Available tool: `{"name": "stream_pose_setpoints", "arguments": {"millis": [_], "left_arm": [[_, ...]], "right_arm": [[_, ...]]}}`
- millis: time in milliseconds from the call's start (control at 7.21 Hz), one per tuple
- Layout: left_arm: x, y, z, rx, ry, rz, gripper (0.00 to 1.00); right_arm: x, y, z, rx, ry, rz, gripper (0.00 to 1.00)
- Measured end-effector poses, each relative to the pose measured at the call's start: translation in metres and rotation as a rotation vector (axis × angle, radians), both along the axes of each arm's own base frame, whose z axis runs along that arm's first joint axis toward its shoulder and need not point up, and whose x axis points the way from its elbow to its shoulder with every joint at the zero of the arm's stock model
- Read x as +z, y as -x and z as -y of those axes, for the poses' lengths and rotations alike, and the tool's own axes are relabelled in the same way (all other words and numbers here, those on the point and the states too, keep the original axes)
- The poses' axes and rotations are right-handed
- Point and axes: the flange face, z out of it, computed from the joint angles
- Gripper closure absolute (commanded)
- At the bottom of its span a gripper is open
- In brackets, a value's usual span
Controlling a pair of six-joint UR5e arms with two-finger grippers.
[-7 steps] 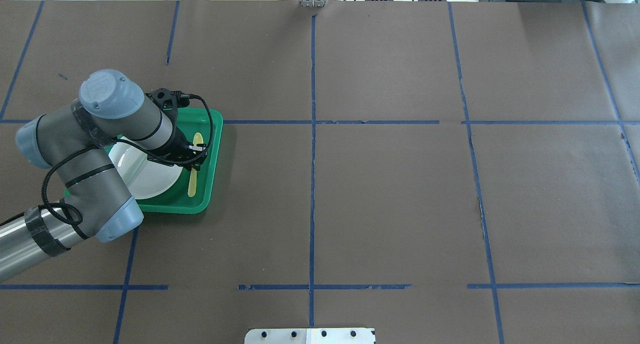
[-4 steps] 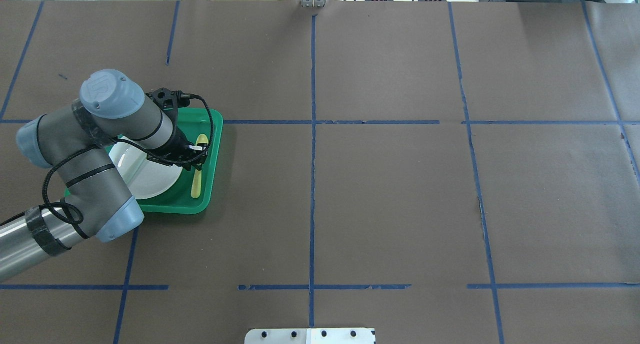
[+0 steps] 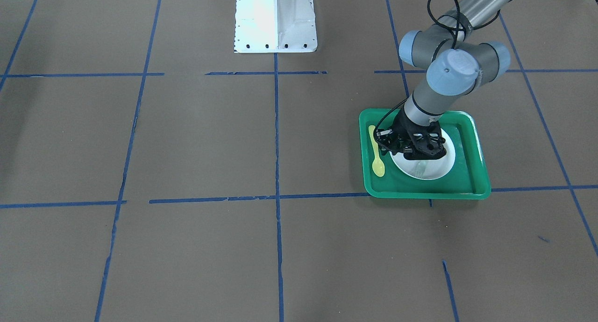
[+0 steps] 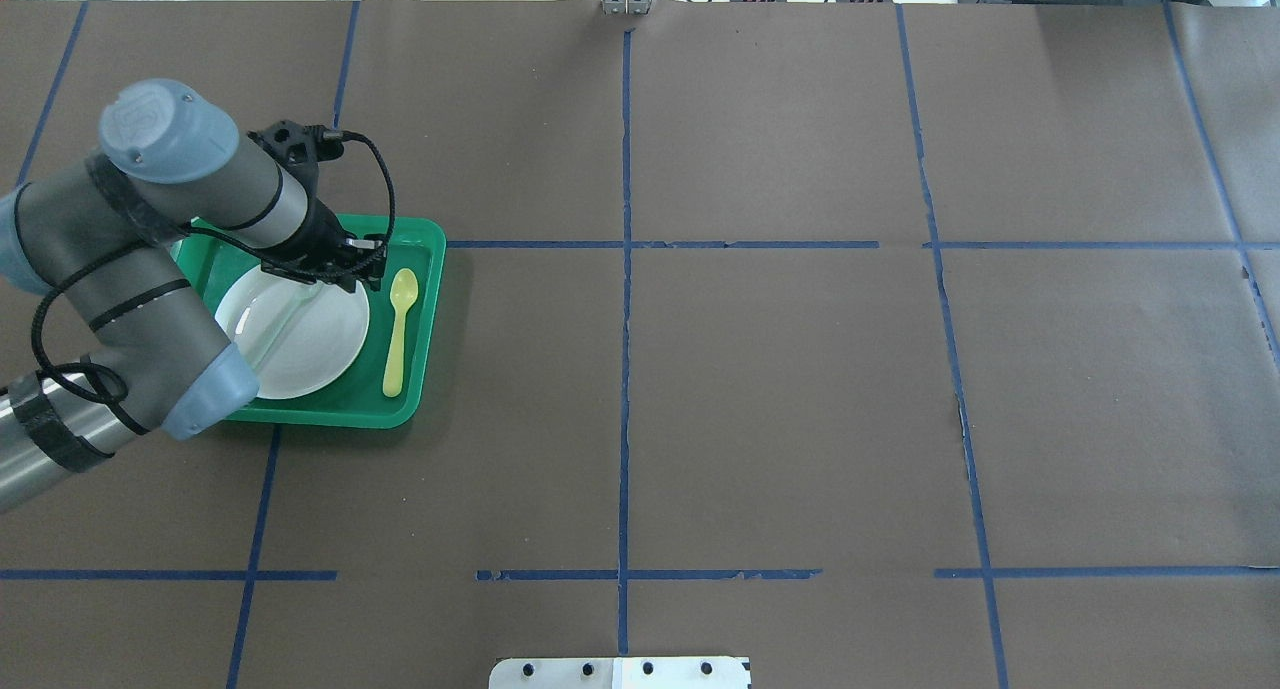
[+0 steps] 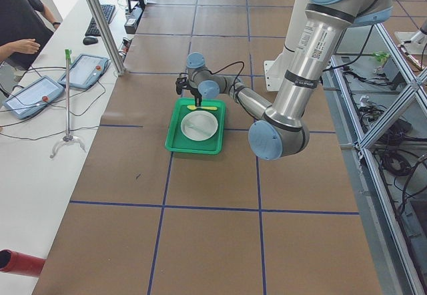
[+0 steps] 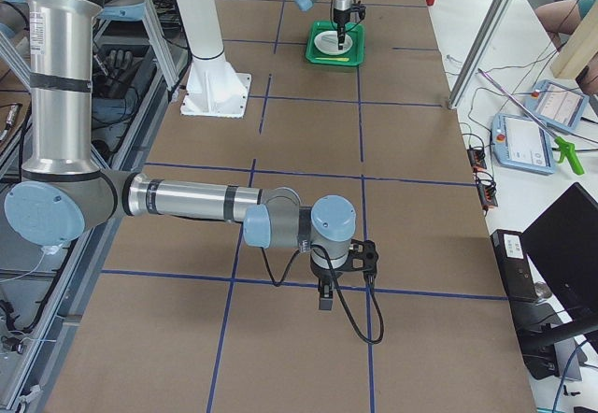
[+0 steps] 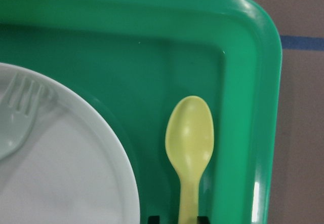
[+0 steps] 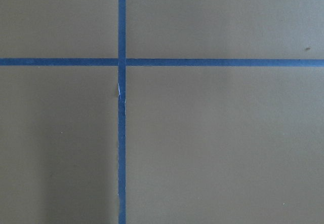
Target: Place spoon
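Table (image 4: 780,389): brown paper surface that fills the overhead view, divided into large rectangles by blue tape lines.
Left arm (image 4: 200,184): grey links with blue joint caps; enters at the lower left of the overhead view and bends over the tray.
Right arm (image 6: 187,198): near and large in the right-side view, stretched low over bare table, well apart from the tray.
Tray (image 4: 330,412): green, rectangular, with rounded corners and a raised rim; left of centre in the overhead view.
Plate (image 4: 310,339): white, round; lies in the left part of the tray.
Spoon (image 4: 398,334): yellow; lies flat on the tray floor in the strip between the plate's rim and the tray's right wall, just beside the plate but not touching it. Bowl toward the top of the frame, handle toward the bottom. Nothing grips it.
Fork (image 7: 17,115): pale, translucent; rests on the plate, tines toward the top of the wrist view.
Left gripper (image 4: 352,272): raised above the tray's upper part, beside the spoon's bowl. Fingers spread and empty; in the wrist view two dark tips show at the bottom edge, one on either side of the handle.
Right gripper (image 6: 324,301): points down at the table; whether its fingers are spread or pressed together cannot be told.
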Motion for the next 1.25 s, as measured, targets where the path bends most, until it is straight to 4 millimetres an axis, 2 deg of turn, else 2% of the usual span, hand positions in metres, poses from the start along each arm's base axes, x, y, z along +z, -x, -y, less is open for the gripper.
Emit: {"name": "stream_pose_setpoints", "arguments": {"millis": [139, 277, 416, 554, 832, 970, 1109, 1248], "left_arm": [[0.004, 0.028, 0.016, -0.002, -0.033, 0.007, 0.55], [0.016, 0.06, 0.031, 0.019, -0.065, 0.022, 0.46], [0.035, 0.099, 0.045, 0.051, -0.096, 0.056, 0.35], [0.056, 0.143, 0.059, 0.082, -0.129, 0.098, 0.29], [0.112, 0.252, 0.07, 0.127, -0.174, 0.139, 0.23], [0.148, 0.312, 0.07, 0.14, -0.187, 0.156, 0.15], [0.181, 0.363, 0.067, 0.159, -0.194, 0.176, 0.1], [0.209, 0.4, 0.064, 0.179, -0.2, 0.191, 0.09]], "right_arm": [[0.0, 0.0, 0.0, 0.0, 0.0, 0.0, 0.0], [0.0, 0.0, 0.0, 0.0, 0.0, 0.0, 0.0], [0.0, 0.0, 0.0, 0.0, -0.001, 0.0, 0.0], [0.0, 0.0, 0.0, 0.0, -0.001, 0.0, 0.0], [0.0, 0.0, 0.0, 0.0, 0.0, 0.0, 0.0], [0.0, 0.0, 0.0, 0.0, 0.0, 0.0, 0.0], [0.0, 0.0, 0.0, 0.0, -0.001, 0.0, 0.0], [0.0, 0.0, 0.0, 0.0, -0.001, 0.0, 0.0]]}}
